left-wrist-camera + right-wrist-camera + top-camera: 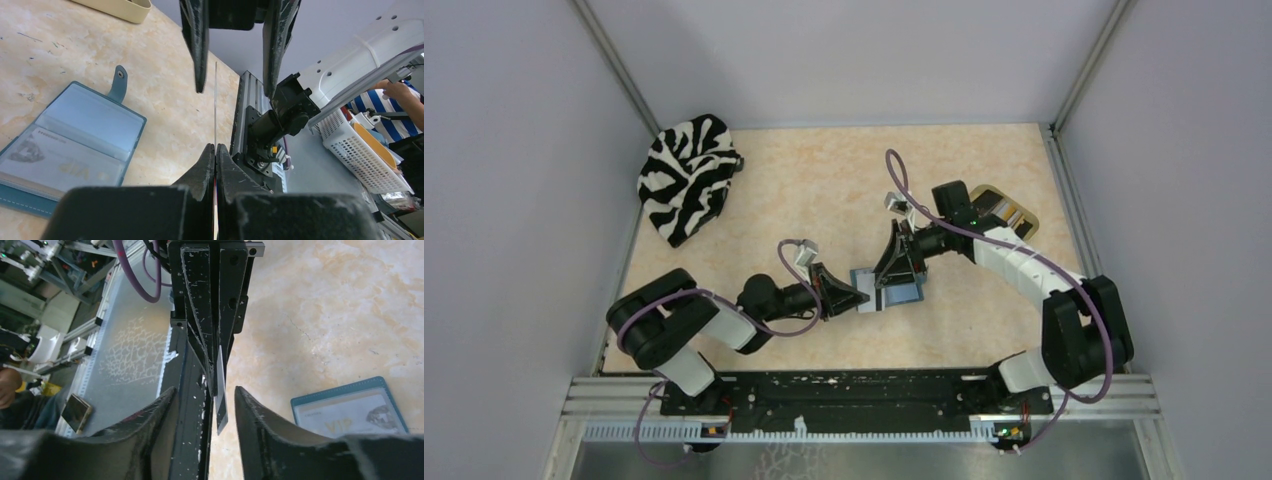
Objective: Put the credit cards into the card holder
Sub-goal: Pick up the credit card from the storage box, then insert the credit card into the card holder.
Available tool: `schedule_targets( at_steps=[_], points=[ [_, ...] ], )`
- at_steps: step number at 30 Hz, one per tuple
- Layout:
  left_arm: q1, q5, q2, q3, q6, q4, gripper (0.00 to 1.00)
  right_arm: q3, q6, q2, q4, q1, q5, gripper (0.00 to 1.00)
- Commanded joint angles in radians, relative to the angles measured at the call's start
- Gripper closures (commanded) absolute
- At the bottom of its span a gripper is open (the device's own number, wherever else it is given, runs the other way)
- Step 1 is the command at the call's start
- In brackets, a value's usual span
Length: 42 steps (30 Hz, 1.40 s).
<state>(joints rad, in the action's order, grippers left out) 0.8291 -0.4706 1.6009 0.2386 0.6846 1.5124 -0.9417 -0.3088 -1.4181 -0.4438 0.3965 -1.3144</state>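
Note:
The teal card holder lies open on the table between the two grippers, also seen in the left wrist view and the right wrist view. A pale card marked VIP sits in one of its pockets. My left gripper is shut on a thin credit card, seen edge-on and held roughly flat above the table. My right gripper is open, its fingers on either side of the card's far end without touching it. In the top view the left gripper and right gripper face each other.
A beige tray sits at the back right behind the right arm, its corner showing in the left wrist view. A zebra-striped cloth lies in the back left corner. Walls close in three sides of the table.

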Motion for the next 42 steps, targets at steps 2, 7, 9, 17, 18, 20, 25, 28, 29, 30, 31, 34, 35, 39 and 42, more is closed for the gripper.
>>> schedule_targets(
  at_steps=[2, 7, 9, 17, 18, 20, 25, 28, 29, 30, 31, 34, 35, 39, 42],
  points=[
    [0.005, 0.024, 0.014, 0.030, 0.031, 0.279, 1.00, 0.032, 0.121, 0.042, 0.174, 0.004, -0.058, 0.62],
    [0.005, 0.025, -0.001, 0.031, 0.027, 0.278, 1.00, 0.014, 0.081, 0.032, 0.125, 0.005, -0.054, 0.77],
    [0.006, 0.024, -0.002, 0.030, 0.023, 0.277, 1.00, 0.011, 0.068, 0.031, 0.113, 0.005, -0.063, 0.94],
    [0.006, 0.166, -0.080, -0.070, -0.062, 0.210, 0.49, 0.003, 0.050, 0.042, 0.076, -0.029, -0.029, 1.00],
    [0.006, 0.201, -0.115, -0.092, -0.080, 0.168, 0.39, 0.013, 0.076, 0.044, 0.100, -0.044, -0.019, 1.00],
    [0.005, 0.261, -0.196, -0.124, -0.115, 0.052, 0.25, 0.050, 0.181, 0.049, 0.198, -0.081, 0.018, 1.00],
    [0.005, 0.387, -0.399, -0.108, -0.101, -0.367, 0.02, 0.139, 0.392, 0.040, 0.398, -0.169, 0.101, 1.00],
    [0.006, 0.422, -0.448, -0.100, -0.107, -0.462, 0.01, 0.196, 0.505, 0.033, 0.527, -0.218, 0.117, 1.00],
    [0.005, 0.433, -0.459, -0.105, -0.097, -0.473, 0.01, 0.211, 0.528, 0.031, 0.554, -0.231, 0.125, 1.00],
    [0.005, 0.451, -0.468, -0.112, -0.080, -0.484, 0.01, 0.225, 0.547, 0.026, 0.575, -0.243, 0.128, 1.00],
    [0.004, 0.460, -0.474, -0.124, -0.061, -0.490, 0.01, 0.237, 0.563, 0.021, 0.596, -0.252, 0.128, 1.00],
    [0.004, 0.462, -0.475, -0.144, -0.041, -0.471, 0.01, 0.258, 0.582, 0.012, 0.620, -0.271, 0.139, 1.00],
    [0.004, 0.461, -0.473, -0.145, -0.029, -0.471, 0.01, 0.262, 0.581, 0.011, 0.623, -0.276, 0.143, 1.00],
    [0.004, 0.445, -0.451, -0.142, -0.006, -0.480, 0.01, 0.277, 0.581, 0.002, 0.630, -0.284, 0.158, 1.00],
    [0.004, 0.437, -0.425, -0.139, 0.007, -0.468, 0.01, 0.284, 0.579, -0.016, 0.626, -0.289, 0.162, 1.00]
  ],
)
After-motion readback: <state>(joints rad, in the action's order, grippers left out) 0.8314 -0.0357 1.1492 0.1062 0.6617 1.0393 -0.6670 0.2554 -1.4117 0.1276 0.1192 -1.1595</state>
